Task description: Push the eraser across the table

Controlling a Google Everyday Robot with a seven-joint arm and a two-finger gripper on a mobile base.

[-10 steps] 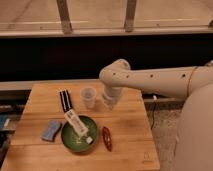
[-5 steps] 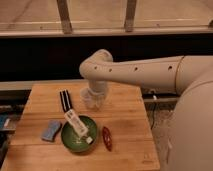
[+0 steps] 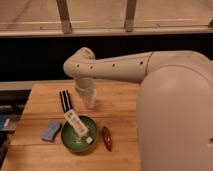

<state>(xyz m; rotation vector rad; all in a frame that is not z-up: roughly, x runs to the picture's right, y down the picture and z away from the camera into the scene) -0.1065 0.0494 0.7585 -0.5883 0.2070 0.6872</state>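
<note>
The eraser point(image 3: 65, 100), a small black oblong block with a pale stripe, lies on the left part of the light wooden table point(image 3: 122, 112). My arm reaches in from the right, and the gripper point(image 3: 88, 99) hangs down from the wrist over the table's middle, just right of the eraser and a little apart from it. The gripper stands where a small pale cup stood, and the cup cannot be told apart from it.
A green bowl point(image 3: 75, 140) with a white rectangular piece point(image 3: 77, 125) leaning in it sits in front of the eraser. A blue-grey sponge point(image 3: 50, 130) lies left of the bowl, and a dark red object point(image 3: 107, 138) lies right of it. My arm's large white body fills the right side.
The arm has swung left across the table, and the gripper has moved from right of the cup to the cup's spot, close to the eraser. The eraser has not moved.
</note>
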